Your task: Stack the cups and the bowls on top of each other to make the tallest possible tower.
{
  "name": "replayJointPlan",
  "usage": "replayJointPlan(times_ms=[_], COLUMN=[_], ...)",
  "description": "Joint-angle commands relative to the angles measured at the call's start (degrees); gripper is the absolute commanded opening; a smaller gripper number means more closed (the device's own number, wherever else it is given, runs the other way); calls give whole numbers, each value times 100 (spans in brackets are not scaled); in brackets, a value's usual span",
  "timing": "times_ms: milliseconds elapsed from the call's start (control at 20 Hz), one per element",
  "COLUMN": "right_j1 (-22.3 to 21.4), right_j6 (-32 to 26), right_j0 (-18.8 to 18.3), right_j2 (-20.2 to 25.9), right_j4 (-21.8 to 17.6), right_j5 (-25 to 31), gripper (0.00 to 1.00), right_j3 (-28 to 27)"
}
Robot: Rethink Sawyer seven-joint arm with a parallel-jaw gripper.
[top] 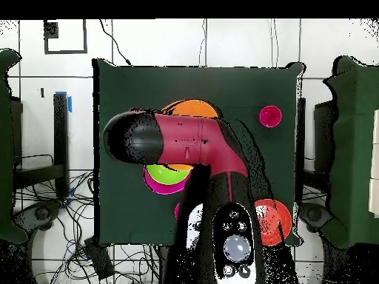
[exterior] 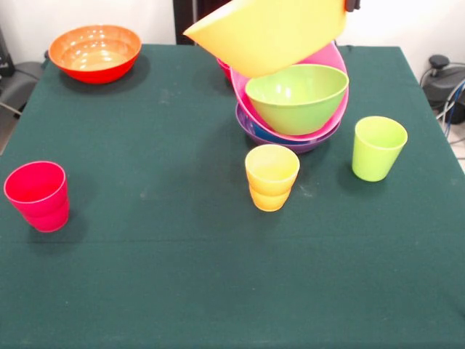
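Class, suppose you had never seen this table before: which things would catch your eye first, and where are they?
First comes the big light orange bowl, tilted in the air at the top of the front view, over the tower, where a lime green bowl sits in a pink bowl. Around the pile stand a yellow cup, a green cup and, far off to one side, a red cup. In the overhead view the red and black arm covers most of the pile.

Front view: the table [exterior: 182,276] is seen from across it, close and angled down, facing the robot side.
Overhead view: the table [top: 118,111] is seen from straight above, farther off, base at bottom.
Shared: the table top and the red cup [exterior: 38,195] [top: 270,116].
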Motion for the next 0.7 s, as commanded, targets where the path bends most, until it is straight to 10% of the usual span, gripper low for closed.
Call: replayJointPlan(times_ms=[50, 700], right_j1=[4, 24], right_j6=[1169, 1283], right_j0=[232, 467], right_j2=[-88, -302], right_j4=[205, 330], right_j5=[-522, -1061], gripper=[0, 0], right_j3=[790, 1137])
